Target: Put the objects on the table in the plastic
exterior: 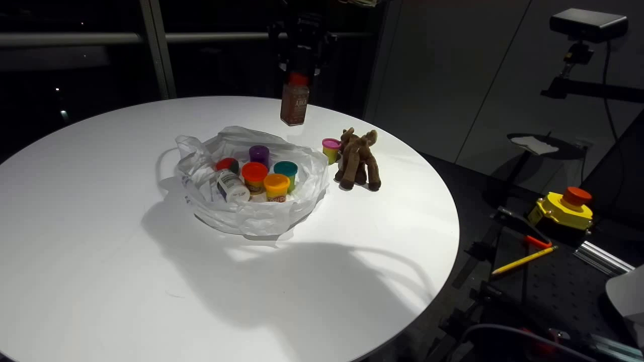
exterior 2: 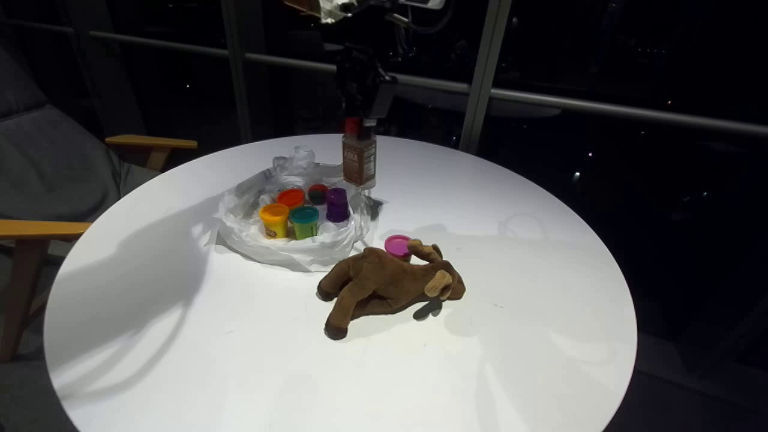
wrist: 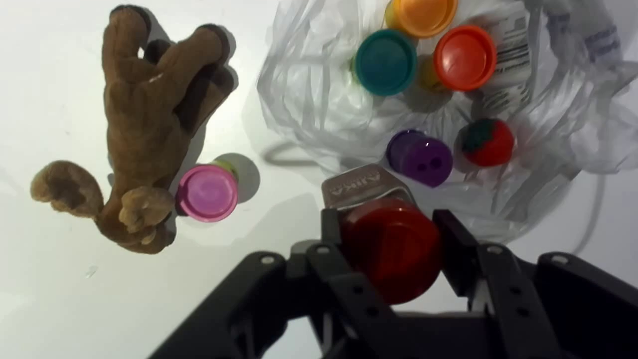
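Observation:
My gripper [wrist: 389,239] is shut on the red cap of a bottle [exterior: 294,104] of brown spice, which hangs upright above the table [exterior: 126,281], beside the plastic [exterior 2: 282,255]. That crumpled translucent bag holds orange [wrist: 423,15], red [wrist: 465,57], teal [wrist: 385,62] and purple [wrist: 427,162] cups, plus a white bottle [exterior: 232,186] lying tilted and a small red-and-green object [wrist: 488,142]. Outside the bag, a pink-lidded cup [wrist: 208,193] stands on the tabletop. A brown plush animal [exterior 2: 384,279] lies against or very near that cup.
In an exterior view, a yellow box with a red button [exterior: 563,208] and a pencil [exterior: 524,260] lie on a dark surface off the table. A chair [exterior 2: 36,144] with wooden arms stands close to the table's edge. Window rails run behind.

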